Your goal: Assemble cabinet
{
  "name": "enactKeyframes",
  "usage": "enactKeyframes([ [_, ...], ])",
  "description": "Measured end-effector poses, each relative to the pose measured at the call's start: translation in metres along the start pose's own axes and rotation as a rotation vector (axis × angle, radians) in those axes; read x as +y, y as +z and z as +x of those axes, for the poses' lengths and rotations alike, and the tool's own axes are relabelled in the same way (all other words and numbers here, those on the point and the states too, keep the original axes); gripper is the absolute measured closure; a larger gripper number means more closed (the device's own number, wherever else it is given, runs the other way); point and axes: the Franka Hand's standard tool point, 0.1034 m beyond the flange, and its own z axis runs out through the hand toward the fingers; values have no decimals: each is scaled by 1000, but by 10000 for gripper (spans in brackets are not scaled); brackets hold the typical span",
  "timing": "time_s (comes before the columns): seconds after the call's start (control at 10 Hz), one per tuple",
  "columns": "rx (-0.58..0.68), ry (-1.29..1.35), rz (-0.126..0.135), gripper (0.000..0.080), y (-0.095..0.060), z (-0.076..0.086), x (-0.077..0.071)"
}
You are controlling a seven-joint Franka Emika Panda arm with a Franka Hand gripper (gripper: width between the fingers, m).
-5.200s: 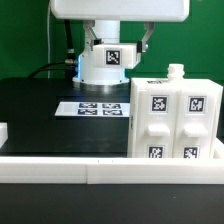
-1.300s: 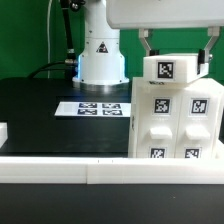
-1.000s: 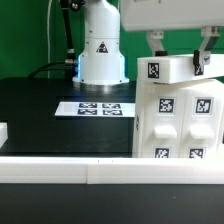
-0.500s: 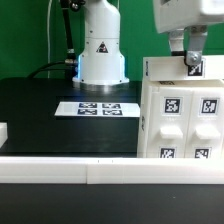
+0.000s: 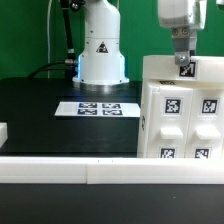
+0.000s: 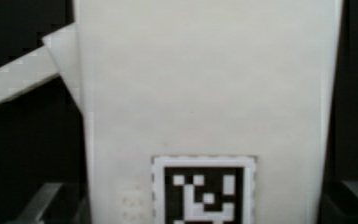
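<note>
You see the cabinet (image 5: 182,118) standing upright on the black worktop (image 5: 40,115) at the exterior view's right, just behind the white front rail (image 5: 60,170). The hand (image 5: 183,66) sits on its top edge, fingers gripping the white top piece laid on the cabinet. The marker board (image 5: 95,108) lies flat beside it.

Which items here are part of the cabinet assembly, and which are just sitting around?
Part of the job:
- large white plastic box-shaped cabinet with black-and-white square tags
- white top piece laid on the cabinet
- two-finger gripper at the cabinet's top

Lying about:
- thin flat white marker board with printed tags on the black table
- small white block at the exterior view's left edge
- white front rail
</note>
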Motion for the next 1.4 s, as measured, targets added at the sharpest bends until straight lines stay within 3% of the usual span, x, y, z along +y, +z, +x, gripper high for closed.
enactKeyframes([
  [0.3, -18, -2, -3, 240, 0, -1, 0],
  [0.5, -27, -47, 3, 26, -6, -3, -1],
  [0.8, -70, -92, 30, 2, -30, -12, -7],
  [1.2, -70, -186, 31, 2, -29, -13, -6],
  [1.3, -53, -394, 20, 2, -29, -13, -6],
  [1.4, -52, -540, 26, 2, -29, -15, -8],
])
